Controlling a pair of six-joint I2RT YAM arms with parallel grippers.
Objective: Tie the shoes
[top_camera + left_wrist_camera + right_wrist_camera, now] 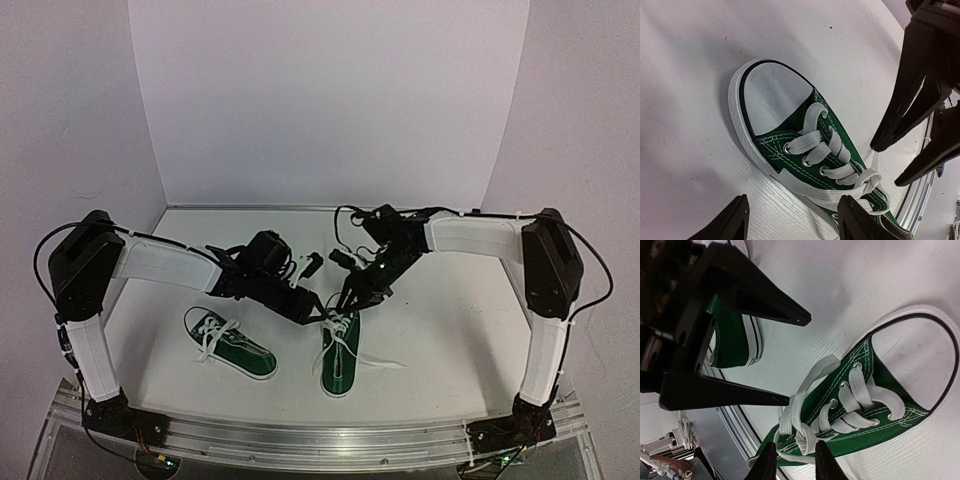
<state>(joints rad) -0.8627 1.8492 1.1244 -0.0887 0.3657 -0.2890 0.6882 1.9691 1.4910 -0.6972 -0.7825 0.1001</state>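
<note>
Overhead view: both my arms reach inward and meet at mid-frame over one dark green sneaker point(338, 365). It lies on the white table point(450, 330) with its heel toward the bottom edge. The second sneaker point(232, 346) lies to the left of it, well apart, heel toward the lower right and laces loose across its top.

Left gripper point(795, 221): jaws wide apart, holding nothing. In its wrist view my two fingers sit at the bottom edge, with the sneaker's side showing between them. The white toe cap point(775, 97) is at upper centre. The white laces point(832, 150) run down and to the right through metal eyelets.

Right gripper point(796, 463): jaws apart by a narrow gap, with nothing clamped that I can see. In its wrist view my fingers stand at the bottom edge, just below the point where the two lace ends cross over each other. One loose strand curves up and to the left from that crossing toward the tip of the left gripper's lower finger. I cannot tell whether the strand and the tip touch.

From the left wrist view, the right fingers enter from the upper right. Their tips are spread just above that same crossing at lower right.
</note>
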